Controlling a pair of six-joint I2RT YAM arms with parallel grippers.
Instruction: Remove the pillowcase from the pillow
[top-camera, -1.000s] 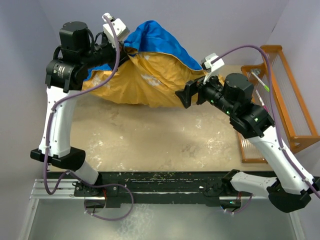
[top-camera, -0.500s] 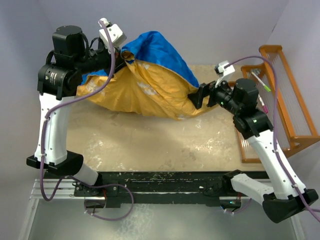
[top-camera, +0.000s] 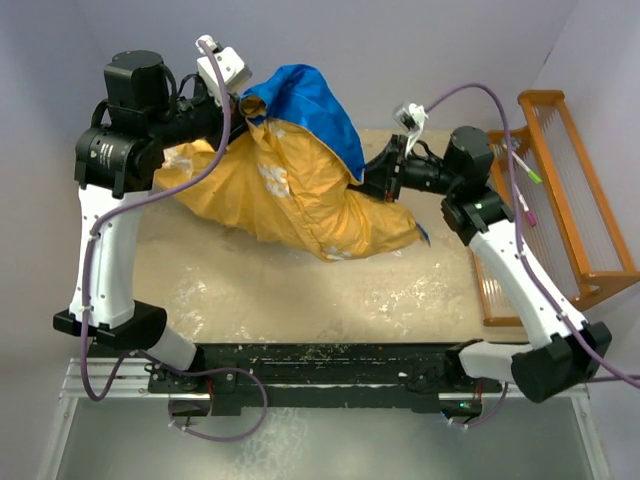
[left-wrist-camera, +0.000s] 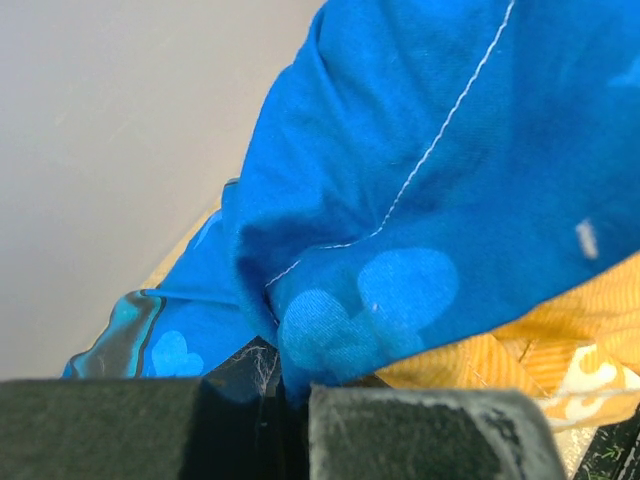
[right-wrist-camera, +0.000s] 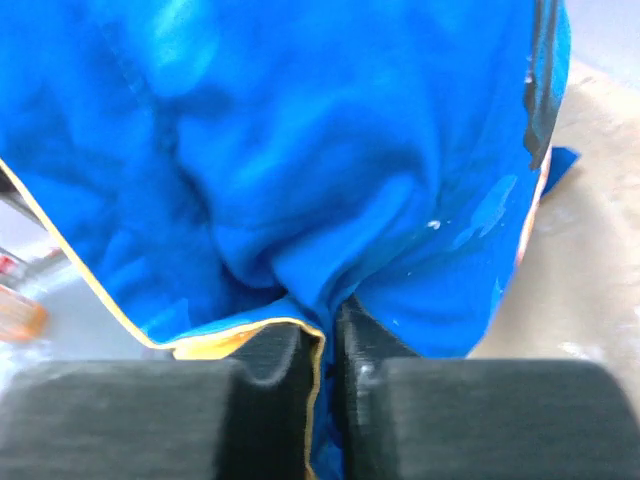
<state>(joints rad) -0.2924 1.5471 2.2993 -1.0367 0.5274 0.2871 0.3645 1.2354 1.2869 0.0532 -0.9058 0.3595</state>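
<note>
Left arm (top-camera: 100, 240): up from its base at 7 o'clock, folded hard at the elbow, forearm reaching out toward 2 o'clock.
Left gripper (top-camera: 247, 104): high at 11 o'clock, and the fingers (left-wrist-camera: 420, 435) are pinched tight on a fold of the pillowcase (top-camera: 300, 190).
Right arm (top-camera: 520, 280): climbing from its base at 5 o'clock toward 11 o'clock, wrist turned to point at 9 o'clock.
Right gripper (top-camera: 380, 175): sitting near 1 o'clock, jaws all but closed, a hem of the cloth clamped between them.

An orange wooden rack with clear ribbed panels (top-camera: 585, 190) sits at the right edge of the frame, on a scuffed tan tabletop (top-camera: 300, 290). A black metal rail (top-camera: 330, 362) runs along the bottom.
</note>
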